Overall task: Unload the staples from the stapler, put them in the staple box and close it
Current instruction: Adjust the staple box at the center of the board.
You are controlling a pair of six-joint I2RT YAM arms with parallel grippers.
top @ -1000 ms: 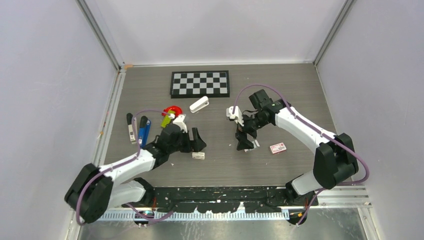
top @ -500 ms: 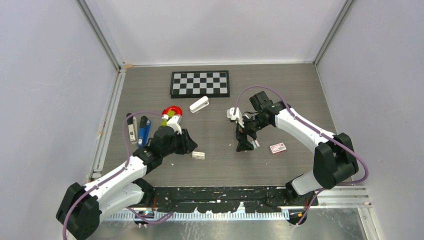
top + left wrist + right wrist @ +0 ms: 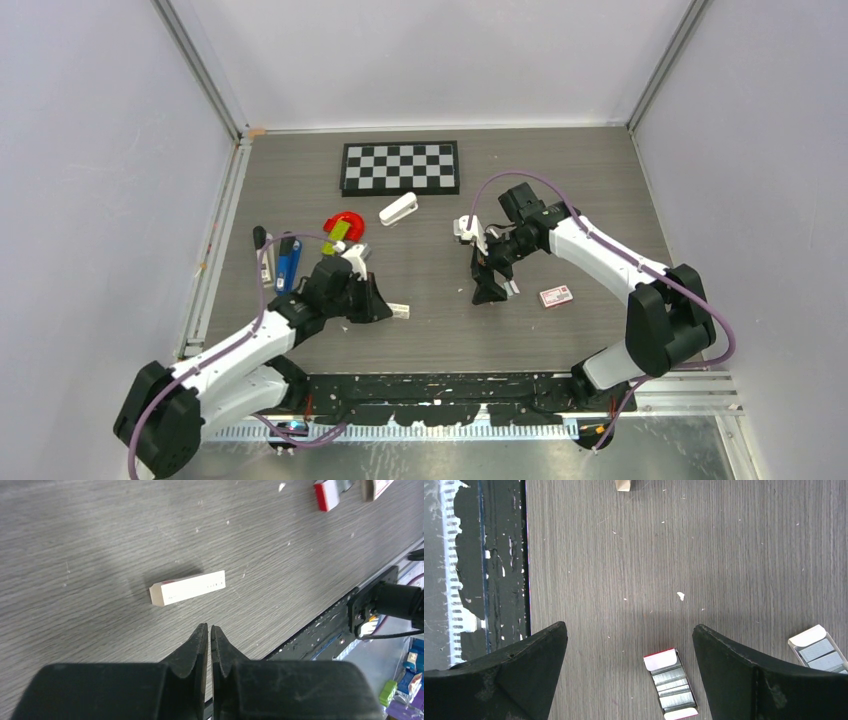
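The blue stapler (image 3: 288, 262) lies at the left of the table, closed; its staples are hidden. My left gripper (image 3: 384, 306) sits to its right, apart from it, shut with nothing between its jaws (image 3: 209, 628). A small white box (image 3: 187, 587) lies on the wood just beyond the fingertips. My right gripper (image 3: 489, 288) hovers at mid-table, wide open (image 3: 628, 630), over an open cardboard box (image 3: 670, 684) of silvery strips that lies nearer its right finger (image 3: 724, 660).
A white stapler (image 3: 398, 209) and a chessboard (image 3: 400, 167) lie farther back. A red and yellow-green object (image 3: 342, 228) sits beside the blue stapler, with black and grey items (image 3: 262, 250) at its left. A second open box (image 3: 819, 649) and a red box (image 3: 556, 296) lie at right.
My left gripper has closed from wide open to shut and drawn back toward the near edge, beside the white box. The right arm has stayed put, still open.
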